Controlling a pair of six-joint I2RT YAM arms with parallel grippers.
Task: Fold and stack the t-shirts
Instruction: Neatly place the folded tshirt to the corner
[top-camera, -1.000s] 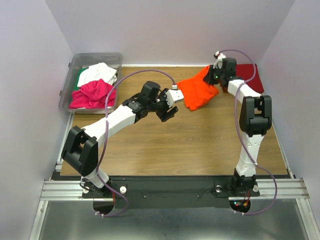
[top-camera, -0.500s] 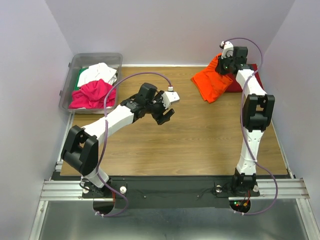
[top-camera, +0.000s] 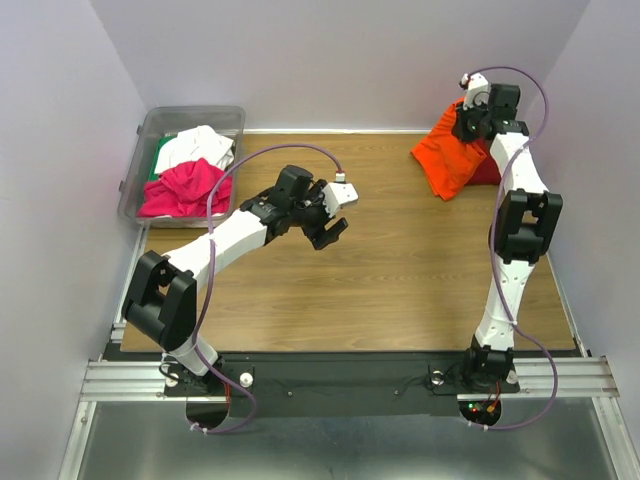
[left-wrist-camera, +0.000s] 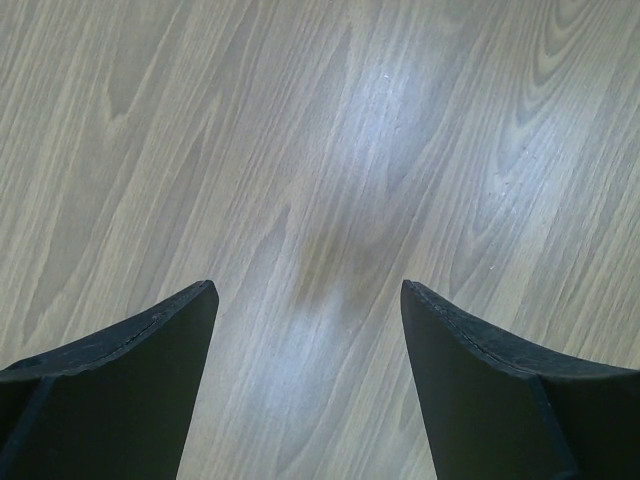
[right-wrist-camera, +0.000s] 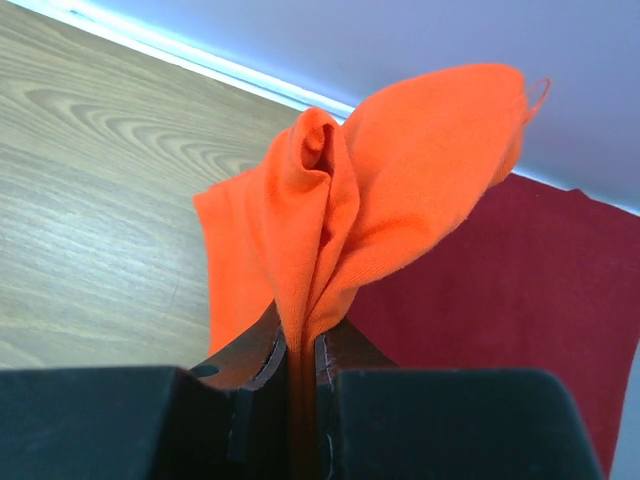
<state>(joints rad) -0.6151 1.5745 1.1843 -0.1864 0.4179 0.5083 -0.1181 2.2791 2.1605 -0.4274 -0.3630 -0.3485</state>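
while the right claw (right-wrist-camera: 300, 345) is pressed together on a bunched fold of the bright orange t-shirt (right-wrist-camera: 400, 170), the cloth rises from between its fingers and fans out above them in the right wrist view. seen from the top camera, that claw is raised at the far right corner of the worktop (top-camera: 400, 270), close to the back wall. the orange shirt hangs from it in a loose drape whose lower part reaches down over the dark red t-shirt (top-camera: 488, 172). the dark red one lies flat in that corner, mostly covered from above by the orange cloth. the wrist view shows more of it, spread out behind and to the right of the orange shirt. whether the orange cloth touches the wood cannot be told.

the left claw (left-wrist-camera: 308, 290) is spread wide and holds nothing, its two dark fingers (left-wrist-camera: 130, 370) apart with bare wood grain between them. from above it hovers over the middle of the worktop, well apart from the orange shirt and from the bin. the clear plastic bin (top-camera: 190, 112) sits at the far left. in it lie a magenta t-shirt (top-camera: 183, 187) at the near end, a white t-shirt (top-camera: 200, 147) behind it, and a green t-shirt (top-camera: 163, 157) showing at the left edge beside the white.
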